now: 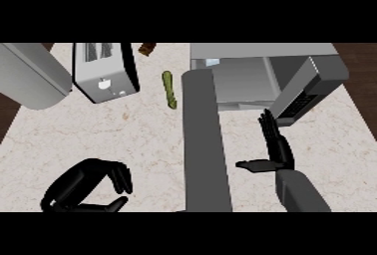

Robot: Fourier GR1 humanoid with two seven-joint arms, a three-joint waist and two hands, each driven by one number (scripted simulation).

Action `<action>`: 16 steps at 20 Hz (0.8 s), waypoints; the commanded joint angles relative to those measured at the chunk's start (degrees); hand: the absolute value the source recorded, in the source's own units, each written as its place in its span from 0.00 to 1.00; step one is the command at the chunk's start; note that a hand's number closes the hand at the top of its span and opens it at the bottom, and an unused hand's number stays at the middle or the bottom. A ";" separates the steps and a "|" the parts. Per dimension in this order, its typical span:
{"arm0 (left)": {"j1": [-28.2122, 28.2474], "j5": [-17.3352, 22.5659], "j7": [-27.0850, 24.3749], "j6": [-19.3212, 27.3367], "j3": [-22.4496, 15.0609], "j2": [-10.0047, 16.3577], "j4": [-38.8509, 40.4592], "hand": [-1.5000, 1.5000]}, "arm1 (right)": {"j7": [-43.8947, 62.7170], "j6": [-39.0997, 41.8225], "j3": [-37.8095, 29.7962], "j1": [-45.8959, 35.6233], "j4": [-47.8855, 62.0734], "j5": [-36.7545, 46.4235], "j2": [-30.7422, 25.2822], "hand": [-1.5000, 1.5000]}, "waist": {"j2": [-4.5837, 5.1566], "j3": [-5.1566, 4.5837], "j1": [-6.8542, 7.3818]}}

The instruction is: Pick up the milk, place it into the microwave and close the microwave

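Where the grey microwave (243,79) stands: beige surface's (147,134) far right corner, door (309,87) open.
milk: cannot tell; pale patch (212,62) inside microwave.
right hand (278,144): fingers straight, wide, empty, beside door.
left hand (85,187): curled, empty, near-left corner.

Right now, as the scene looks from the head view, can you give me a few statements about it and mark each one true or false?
1. The microwave door is open. True.
2. The right hand is shut. False: its fingers are straight and hold nothing.
3. A toaster stands left of the microwave. True.
4. The green vegetable lies inside the microwave. False: it lies on the counter, between toaster and door.
5. The left hand has curled fingers. True.
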 commanded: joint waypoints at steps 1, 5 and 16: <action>-2.61 -5.64 -2.36 5.23 -4.81 -0.01 4.81 1.00 | -0.46 1.67 1.28 6.01 -4.98 -0.15 -1.47 0.00 | -0.24 -0.12 -1.24; -3.04 -12.75 -7.55 5.74 -7.29 -0.01 8.68 1.00 | -2.60 2.73 1.83 14.70 -10.94 -1.12 -1.35 0.00 | -0.22 -0.20 -1.57; -9.97 -21.29 -17.20 17.24 -18.68 -0.02 19.13 1.00 | 0.69 16.12 4.50 37.27 -37.21 -8.48 -6.53 0.00 | 0.47 -0.08 0.03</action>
